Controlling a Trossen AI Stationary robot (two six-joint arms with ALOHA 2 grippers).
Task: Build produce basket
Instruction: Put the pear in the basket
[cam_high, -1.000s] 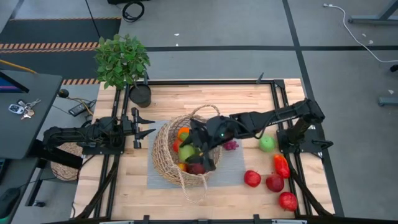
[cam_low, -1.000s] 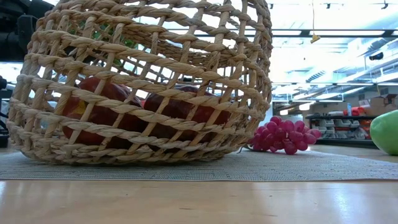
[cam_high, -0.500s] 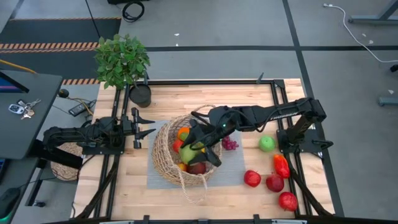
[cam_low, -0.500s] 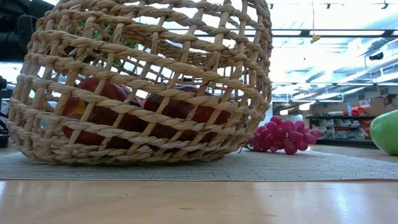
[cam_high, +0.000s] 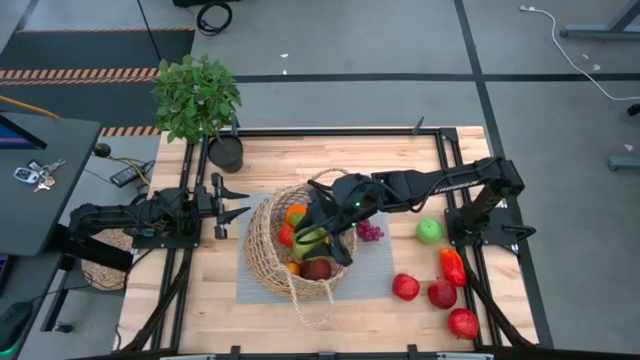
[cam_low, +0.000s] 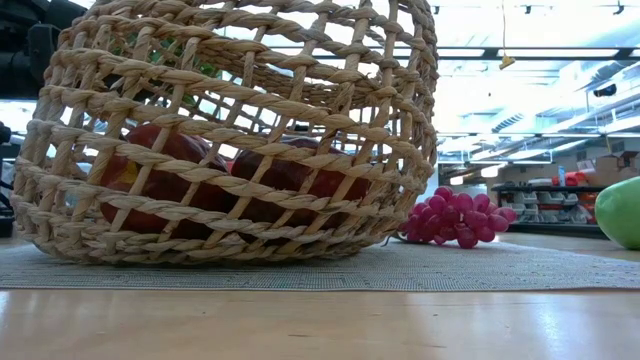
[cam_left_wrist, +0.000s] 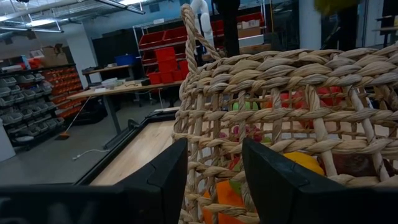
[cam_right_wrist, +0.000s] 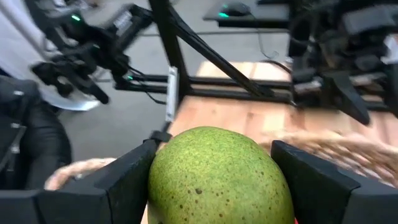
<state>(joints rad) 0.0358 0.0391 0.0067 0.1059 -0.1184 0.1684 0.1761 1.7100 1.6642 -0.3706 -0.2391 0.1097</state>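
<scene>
While over basket, right hand clamping pear.

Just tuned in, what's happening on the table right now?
The right gripper is over the basket, shut on a green pear that it is putting in with the produce already there. The left gripper waits open beside the basket. Grapes, a green apple and red produce are on the table outside it.
</scene>
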